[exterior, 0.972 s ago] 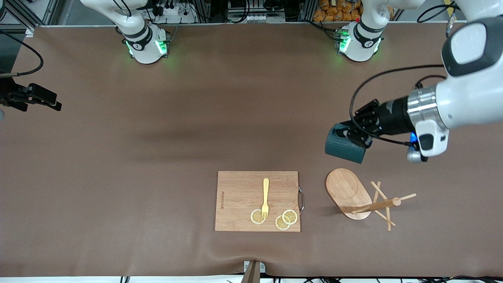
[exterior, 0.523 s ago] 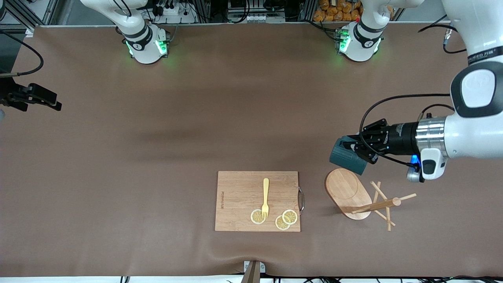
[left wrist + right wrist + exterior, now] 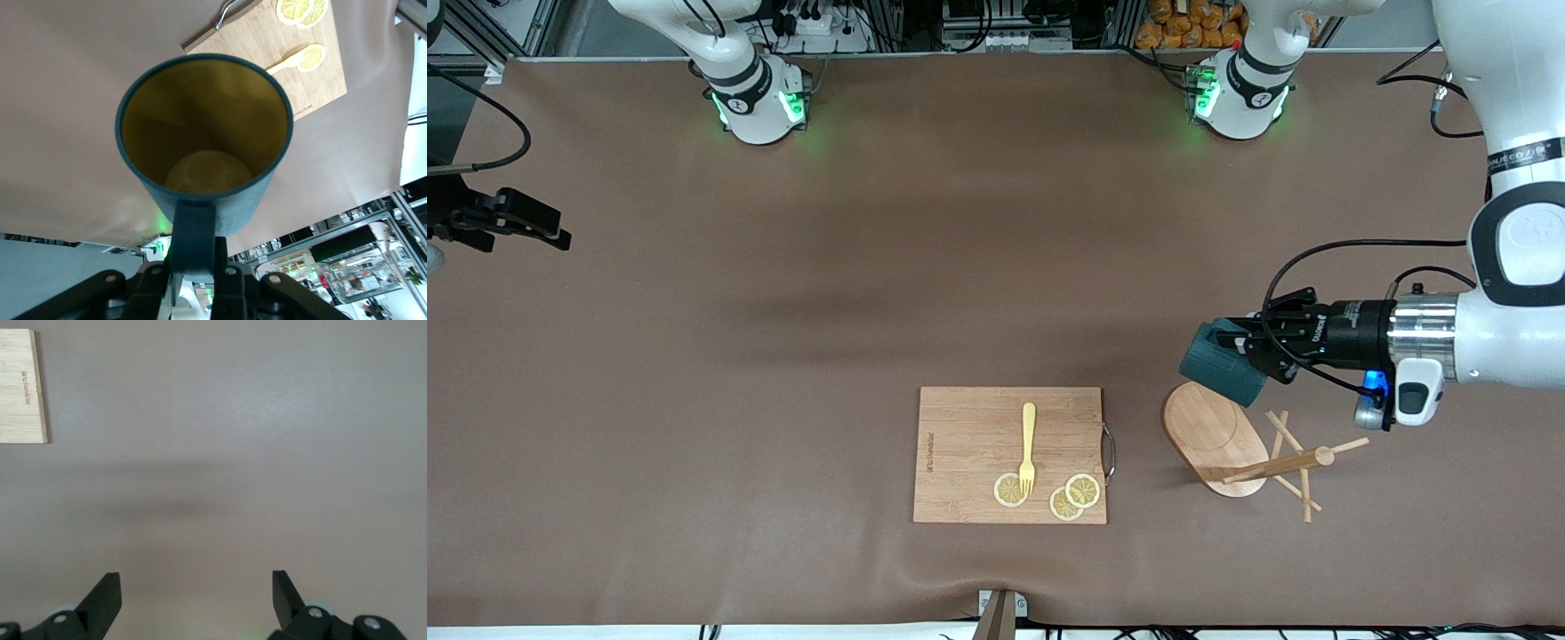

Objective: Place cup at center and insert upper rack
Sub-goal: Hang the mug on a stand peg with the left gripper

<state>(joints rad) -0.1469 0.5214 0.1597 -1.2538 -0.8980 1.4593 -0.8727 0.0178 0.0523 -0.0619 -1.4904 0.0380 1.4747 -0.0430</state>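
my left gripper (image 3: 1249,348) pinching cup (image 3: 1221,364) handle, over upper rack (image 3: 1214,433) base edge | my right gripper (image 3: 195,597) spread, waiting over worktop (image 3: 783,311)

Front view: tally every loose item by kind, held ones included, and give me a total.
Dark teal-green cup, held by the left gripper: 1
Light wooden mug rack: 1
Rectangular wooden cutting board: 1
Yellow fork: 1
Lemon slices: 3
Total: 7
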